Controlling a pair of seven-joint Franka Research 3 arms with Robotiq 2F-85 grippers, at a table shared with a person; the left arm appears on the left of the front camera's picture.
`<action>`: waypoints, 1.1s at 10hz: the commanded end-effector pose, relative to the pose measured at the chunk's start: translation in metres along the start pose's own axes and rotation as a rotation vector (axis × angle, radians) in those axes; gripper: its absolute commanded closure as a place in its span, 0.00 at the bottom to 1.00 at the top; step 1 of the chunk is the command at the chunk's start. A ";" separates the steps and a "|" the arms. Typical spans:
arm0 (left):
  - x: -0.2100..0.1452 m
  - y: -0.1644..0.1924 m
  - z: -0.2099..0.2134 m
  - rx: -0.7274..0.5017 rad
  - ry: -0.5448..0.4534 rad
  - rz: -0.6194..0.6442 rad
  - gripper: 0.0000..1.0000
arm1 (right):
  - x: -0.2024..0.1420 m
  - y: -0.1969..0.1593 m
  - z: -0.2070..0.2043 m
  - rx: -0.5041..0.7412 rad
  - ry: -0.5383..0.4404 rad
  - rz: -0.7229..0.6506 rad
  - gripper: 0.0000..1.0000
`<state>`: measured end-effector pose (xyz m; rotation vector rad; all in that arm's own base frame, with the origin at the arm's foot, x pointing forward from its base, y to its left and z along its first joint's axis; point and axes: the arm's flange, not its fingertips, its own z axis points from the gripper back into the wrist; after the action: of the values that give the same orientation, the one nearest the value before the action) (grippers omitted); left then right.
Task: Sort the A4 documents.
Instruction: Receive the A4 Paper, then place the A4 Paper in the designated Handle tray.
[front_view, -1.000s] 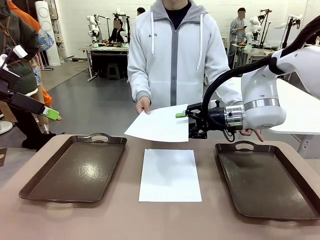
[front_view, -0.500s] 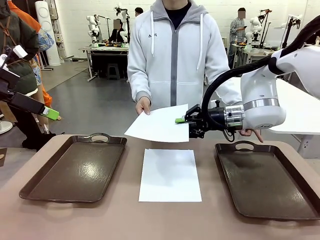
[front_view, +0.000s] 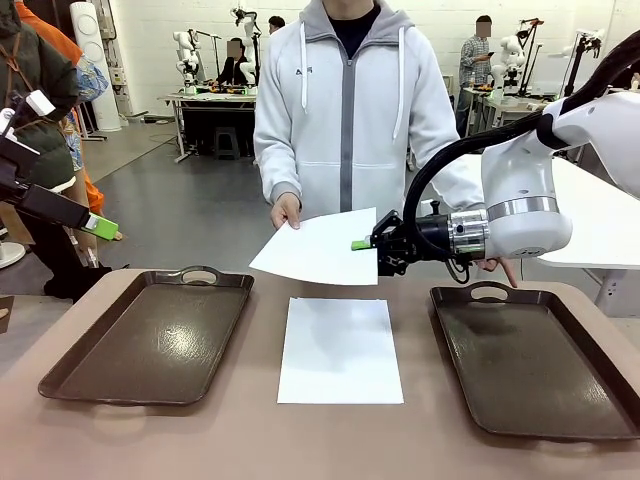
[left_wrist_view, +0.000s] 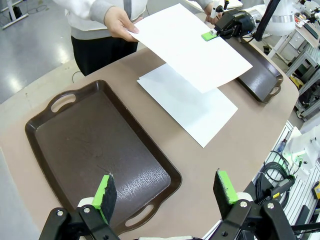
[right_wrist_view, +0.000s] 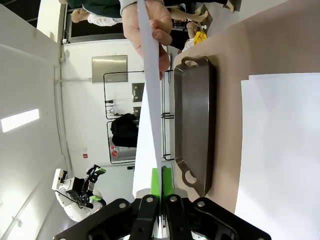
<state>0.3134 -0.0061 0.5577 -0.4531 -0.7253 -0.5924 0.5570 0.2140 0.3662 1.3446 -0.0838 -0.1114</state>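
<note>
The right gripper (front_view: 362, 245) reached in sideways from the robot's right. Its green-padded fingers were pressed flat together on the right-hand edge of the raised sheet (front_view: 320, 248), pinching the paper between them. In its own wrist view the sheet ran edge-on up the picture from between the two pads. The person's hand (front_view: 286, 210) held the opposite corner of that same sheet, so the paper hung in the air between hand and gripper. It sat above the far middle of the table (front_view: 300, 440) and was tilted, its far side higher.

Below it lay a flat stack of the other A4 documents, resting on the tabletop between the two trays and touching neither. The raised sheet overhung its far end.

The left tray (front_view: 150, 335) and the right tray (front_view: 540, 365), both dark brown with handles, sat on either side of it.

The left gripper (left_wrist_view: 165, 189) hung over the near end of the left tray, well apart from all the sheets. Its fingers were spread wide and gripped nothing.
</note>
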 end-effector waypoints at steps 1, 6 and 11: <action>0.000 0.001 0.000 -0.010 -0.005 -0.006 0.00 | 0.001 -0.001 -0.004 0.008 -0.030 -0.007 1.00; 0.000 0.001 0.000 -0.010 -0.005 -0.006 0.00 | 0.000 0.000 0.000 -0.002 -0.002 -0.003 1.00; 0.000 0.001 0.000 -0.010 -0.005 -0.006 0.00 | 0.000 0.000 0.000 -0.002 -0.002 -0.003 1.00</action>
<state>0.3134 -0.0061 0.5577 -0.4531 -0.7253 -0.5924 0.5562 0.2110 0.3651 1.3285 -0.0613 -0.0968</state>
